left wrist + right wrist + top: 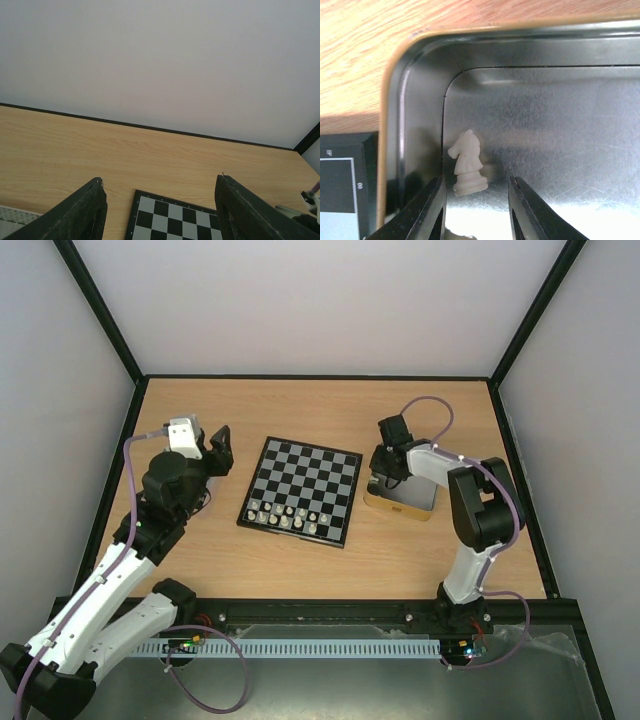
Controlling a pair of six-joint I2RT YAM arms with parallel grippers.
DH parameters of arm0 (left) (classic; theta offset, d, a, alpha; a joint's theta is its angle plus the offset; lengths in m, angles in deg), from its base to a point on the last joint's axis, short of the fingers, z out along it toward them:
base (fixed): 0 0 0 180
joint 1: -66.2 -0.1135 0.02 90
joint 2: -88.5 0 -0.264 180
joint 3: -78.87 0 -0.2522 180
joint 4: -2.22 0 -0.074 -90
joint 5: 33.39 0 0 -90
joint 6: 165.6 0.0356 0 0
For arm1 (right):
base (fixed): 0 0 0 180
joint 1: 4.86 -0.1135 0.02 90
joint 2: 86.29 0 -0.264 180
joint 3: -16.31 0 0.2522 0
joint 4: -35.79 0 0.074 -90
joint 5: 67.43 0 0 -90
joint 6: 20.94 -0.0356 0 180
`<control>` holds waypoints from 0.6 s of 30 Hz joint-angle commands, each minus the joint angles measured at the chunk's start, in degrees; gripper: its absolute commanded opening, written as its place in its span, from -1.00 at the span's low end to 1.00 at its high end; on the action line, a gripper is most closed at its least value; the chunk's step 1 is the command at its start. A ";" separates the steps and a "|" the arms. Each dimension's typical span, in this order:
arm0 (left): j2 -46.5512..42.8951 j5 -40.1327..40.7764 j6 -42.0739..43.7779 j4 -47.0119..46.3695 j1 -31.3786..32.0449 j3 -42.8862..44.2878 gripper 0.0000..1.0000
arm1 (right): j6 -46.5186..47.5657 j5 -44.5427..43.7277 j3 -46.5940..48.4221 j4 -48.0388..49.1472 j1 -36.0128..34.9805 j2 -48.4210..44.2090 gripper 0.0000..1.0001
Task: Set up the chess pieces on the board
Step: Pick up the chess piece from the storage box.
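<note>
Showing on right wrist only: white knight (466, 162) in tin (395, 100) | right gripper (475, 181) part-open, empty | left gripper (160, 178) wide

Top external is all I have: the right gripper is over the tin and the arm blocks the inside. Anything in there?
Observer: The right wrist view shows one white knight lying on its side in the tin, close to a rounded corner.
Operator: Gripped?
Observer: No. The right gripper is open. The knight lies in line with the gap, and neither finger seems to touch it.
Operator: Left gripper holding anything?
Observer: The left wrist view shows the left gripper open and empty, with a corner of the board below the gap.
</note>
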 commanded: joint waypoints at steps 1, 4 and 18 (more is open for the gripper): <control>0.15 -0.16 -0.16 -1.40 -0.53 -0.39 0.22 | 2.20 -2.77 1.45 0.58 0.32 1.90 -0.34; 0.22 -0.25 -0.08 -1.40 -0.53 -0.34 0.22 | 3.70 -3.66 1.59 0.99 0.29 2.84 -0.38; 0.47 -0.87 -0.24 -1.48 -0.62 -0.38 0.22 | 8.69 -4.85 2.49 2.21 0.32 4.75 -0.49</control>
